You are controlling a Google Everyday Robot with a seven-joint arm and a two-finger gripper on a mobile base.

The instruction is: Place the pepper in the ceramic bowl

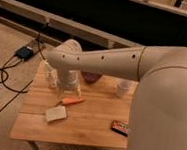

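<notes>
The pepper [73,101] lies flat on the wooden table [91,132], just left of the middle of the frame, with its thick end pointing left and its tip pointing right. It looks light and fairly stiff, with a smooth skin that could slip, and its tapered shape may roll or squirt out of a pinch made near the tip. The best hold is probably across the thicker half, squeezed gently so it does not pivot. The gripper [69,93] hangs right over that thick end with its two fingers spread and pointing down, holding nothing; I cannot tell whether the tips touch the pepper. The bowl [90,77] sits near, up and to the right of the pepper, its upper part hidden by the arm that crosses the frame from the right. A white cup [122,87] stands further right of the bowl. A pale block [56,113] lies just below and left of the pepper, and a dark packet [120,126] rests near the lower right edge of the table.
</notes>
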